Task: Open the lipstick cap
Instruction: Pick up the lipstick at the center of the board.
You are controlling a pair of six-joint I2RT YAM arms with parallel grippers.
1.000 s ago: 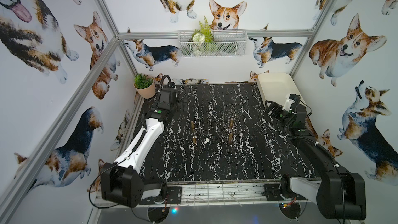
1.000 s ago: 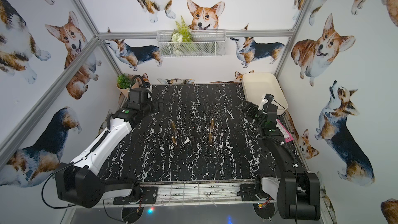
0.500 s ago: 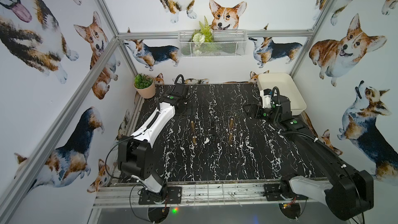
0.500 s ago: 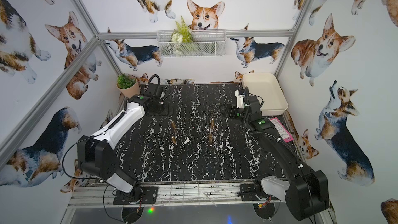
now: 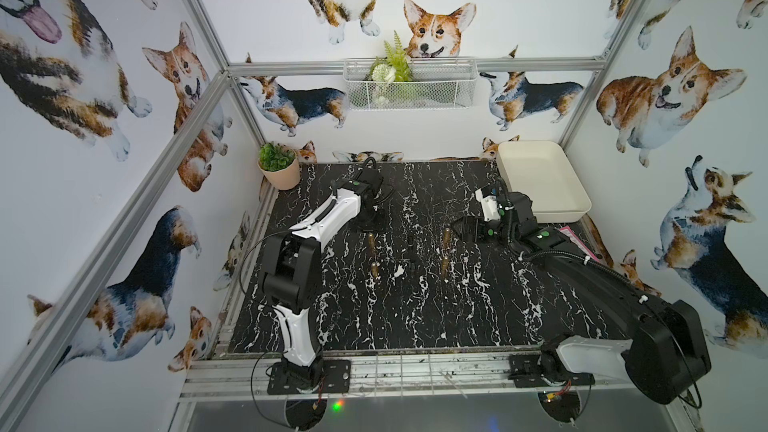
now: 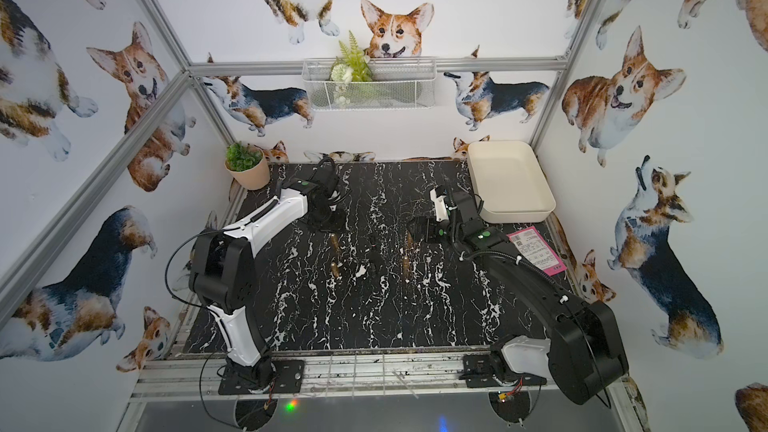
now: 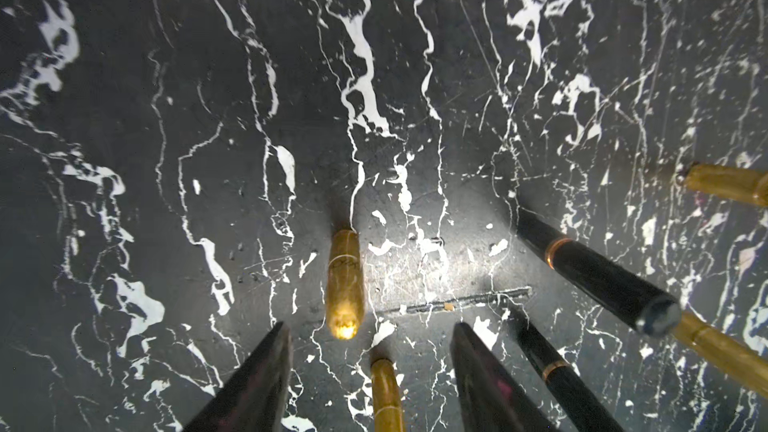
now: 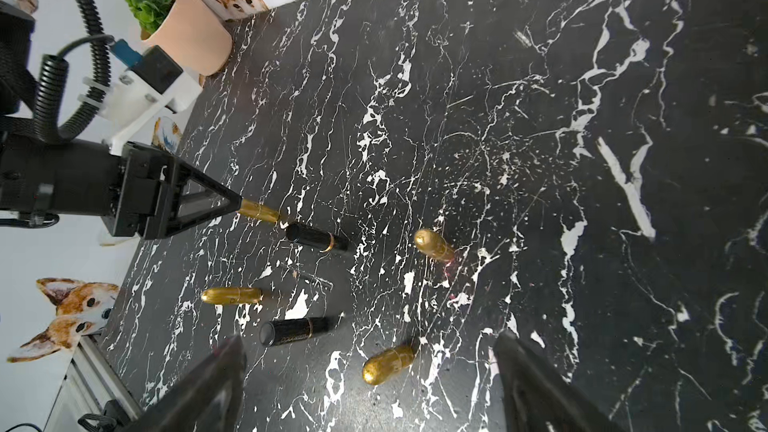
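Fingers point(image 7: 257, 380) parted, left gripper point(image 7: 372, 328) straddles a gold bullet-shaped lipstick point(image 7: 384, 392), likely to brace it; right gripper point(image 8: 370, 336) gapes wide at its three o'clock.

From high above my bases, both top views look steeply down on the whole marble table point(image 5: 415, 317) point(image 6: 374, 317), from far off, and share nearly everything. My left wrist camera looks down from close by, past my fingers point(image 7: 257, 380), at the gold lipsticks point(image 7: 345, 284). My right wrist camera sits higher and faces across toward my left gripper point(image 8: 237, 204), sharing those lipsticks.
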